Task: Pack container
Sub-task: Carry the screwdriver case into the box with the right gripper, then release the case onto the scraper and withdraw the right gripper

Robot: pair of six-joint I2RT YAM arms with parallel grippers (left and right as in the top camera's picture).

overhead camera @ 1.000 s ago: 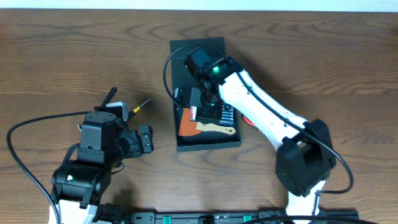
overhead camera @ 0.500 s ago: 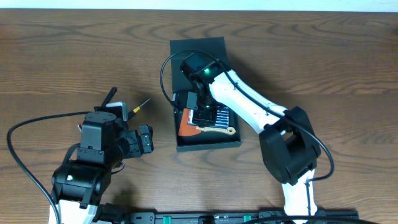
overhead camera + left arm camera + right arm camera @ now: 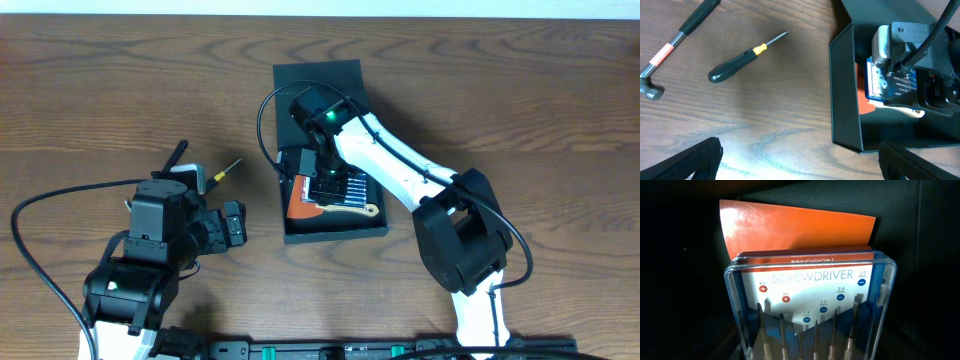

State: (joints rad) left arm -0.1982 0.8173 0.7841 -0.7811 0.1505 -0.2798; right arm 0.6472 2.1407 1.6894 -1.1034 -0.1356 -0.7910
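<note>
The dark teal container [image 3: 335,228] lies open mid-table, its flap lid [image 3: 318,80] folded back on the far side. My right gripper [image 3: 325,180] reaches down into it, shut on a clear case of precision screwdrivers [image 3: 810,305]. In the left wrist view the case [image 3: 874,82] stands against the orange blade of a tan-handled tool inside the container wall [image 3: 845,100]. The tool [image 3: 352,209] also lies in the box. My left gripper [image 3: 800,162] hovers open over bare wood to the left of the container, nothing between its fingers [image 3: 695,160].
On the table left of the box lie a black-handled screwdriver [image 3: 735,65] with a yellow collar and a small hammer [image 3: 670,47] with a red band. A black cable loops from the left arm [image 3: 130,290] across the wood.
The right arm's elbow has swung left and nearer, and its gripper has moved down inside the box with the case. The left arm has not moved.
</note>
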